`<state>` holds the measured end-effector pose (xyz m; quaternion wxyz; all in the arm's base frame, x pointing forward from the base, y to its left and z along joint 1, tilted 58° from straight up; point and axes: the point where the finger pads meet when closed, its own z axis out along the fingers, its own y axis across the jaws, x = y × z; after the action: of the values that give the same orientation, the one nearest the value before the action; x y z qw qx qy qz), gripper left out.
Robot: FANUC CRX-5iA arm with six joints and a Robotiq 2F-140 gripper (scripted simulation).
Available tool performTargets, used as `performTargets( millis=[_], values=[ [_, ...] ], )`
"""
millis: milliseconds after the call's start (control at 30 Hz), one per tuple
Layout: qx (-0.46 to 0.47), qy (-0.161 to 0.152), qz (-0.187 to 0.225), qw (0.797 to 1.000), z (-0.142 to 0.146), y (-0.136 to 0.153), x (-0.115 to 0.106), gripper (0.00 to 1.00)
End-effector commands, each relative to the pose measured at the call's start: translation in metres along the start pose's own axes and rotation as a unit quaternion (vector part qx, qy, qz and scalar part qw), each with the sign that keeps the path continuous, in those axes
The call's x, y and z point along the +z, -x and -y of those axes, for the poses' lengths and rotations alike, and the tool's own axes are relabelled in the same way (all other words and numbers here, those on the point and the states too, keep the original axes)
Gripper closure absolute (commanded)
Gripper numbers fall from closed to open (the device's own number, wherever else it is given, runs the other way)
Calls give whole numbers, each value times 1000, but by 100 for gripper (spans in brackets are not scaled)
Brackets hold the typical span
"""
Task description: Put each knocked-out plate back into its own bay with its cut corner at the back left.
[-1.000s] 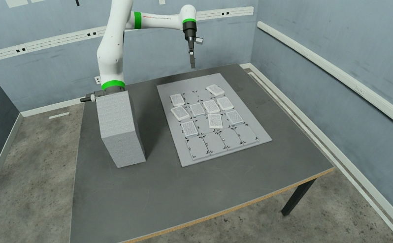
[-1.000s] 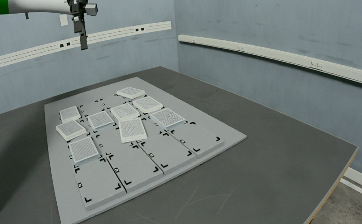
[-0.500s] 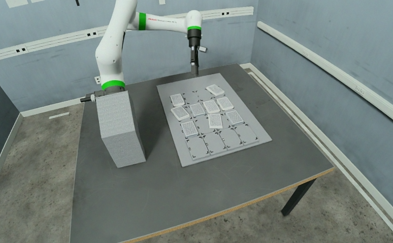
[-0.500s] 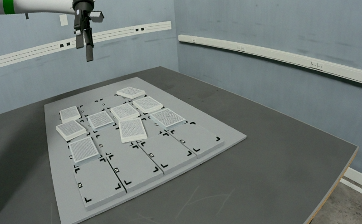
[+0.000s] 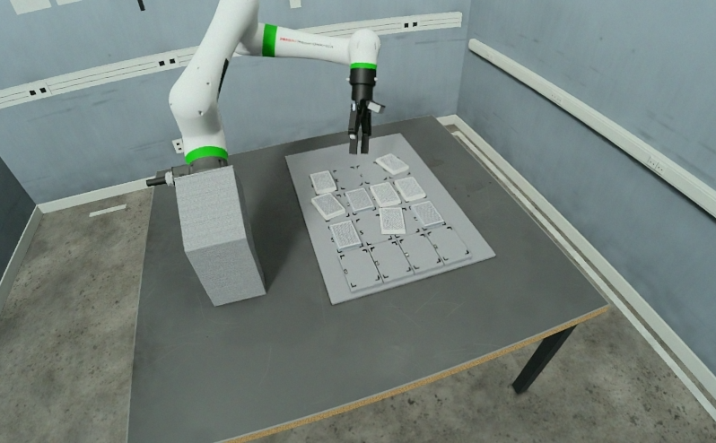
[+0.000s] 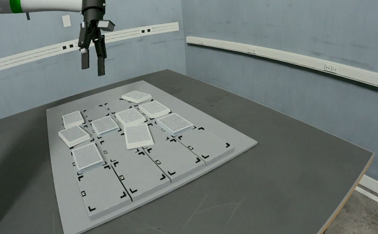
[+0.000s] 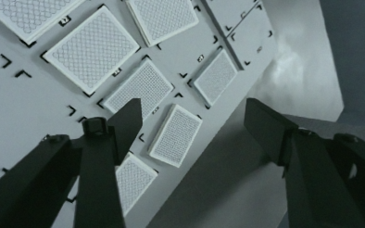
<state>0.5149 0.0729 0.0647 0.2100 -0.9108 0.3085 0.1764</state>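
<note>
High over the deck's point(image 5: 316, 264) 12 o'clock edge, the tool point(image 5: 359, 147) hangs part-open and empty; square it to the skewed plate point(image 5: 392, 163) before descending.

White arm point(image 5: 201, 93) hangs above gray deck point(image 5: 476, 250) bearing nine plates.

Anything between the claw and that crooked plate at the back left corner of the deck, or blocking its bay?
Nothing visible does. The claw hangs open and empty, high over the deck, with only air down to the crooked plate. No other plate lies in that corner bay; the nearest plate sits in the bay beside it.
</note>
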Motion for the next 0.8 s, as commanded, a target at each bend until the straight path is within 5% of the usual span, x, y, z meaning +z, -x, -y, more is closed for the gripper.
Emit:
performTargets(
  millis=[0,400,767],
  values=[
    [42,-25,19,999,1,-7,17,30],
    [131,-75,59,987,5,-23,58,30],
    [264,-146,115,946,12,-48,101,30]
  ],
)
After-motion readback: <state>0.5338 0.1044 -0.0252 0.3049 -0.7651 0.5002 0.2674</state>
